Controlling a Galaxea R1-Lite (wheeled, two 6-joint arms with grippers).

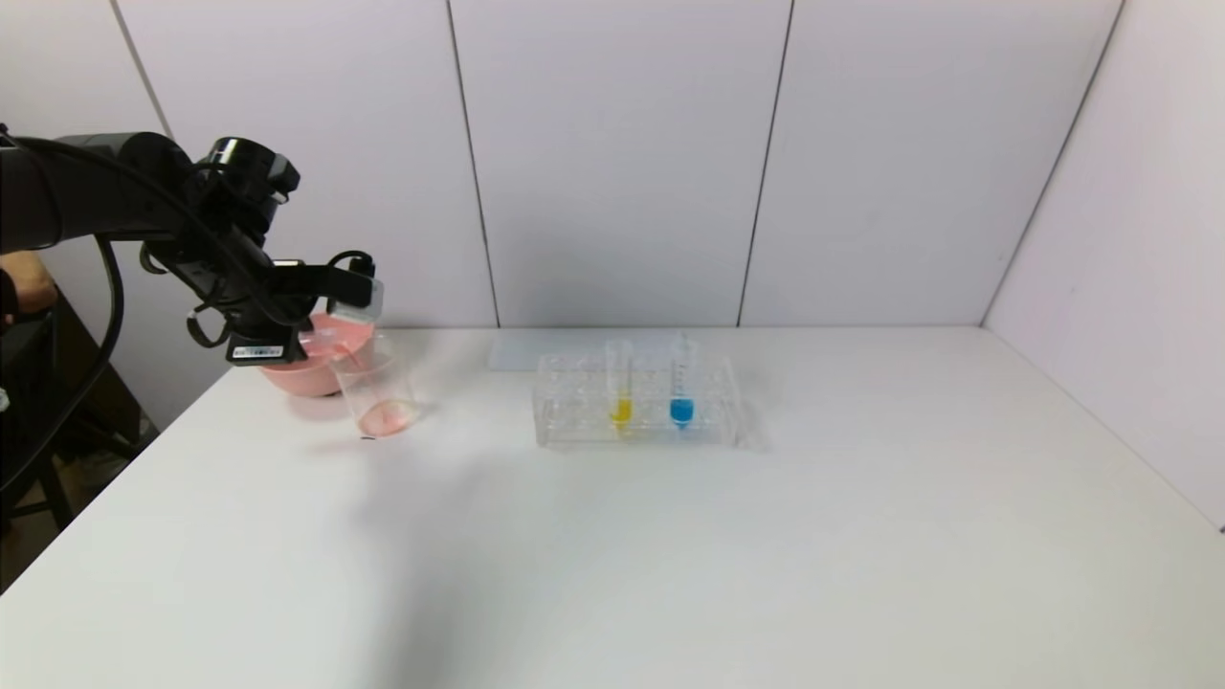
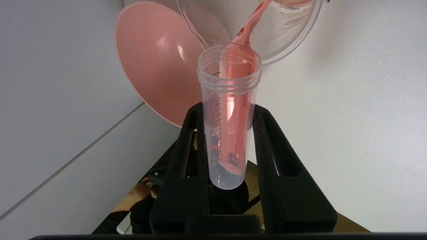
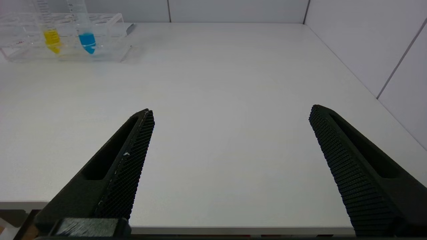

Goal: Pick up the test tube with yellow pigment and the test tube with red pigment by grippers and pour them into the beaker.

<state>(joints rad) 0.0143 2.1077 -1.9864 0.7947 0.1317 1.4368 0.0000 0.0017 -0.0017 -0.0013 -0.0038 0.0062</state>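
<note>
The left gripper (image 2: 230, 133), pinching the red tube (image 2: 228, 116), is pouring into the beaker (image 1: 375, 390); the yellow tube (image 1: 620, 383) waits racked, and the right gripper (image 3: 230, 140) hangs spread

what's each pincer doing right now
Left pincer: shut on the test tube with red pigment, tipped and pouring into the beaker.
Right pincer: open, holding nothing, above the table.
</note>
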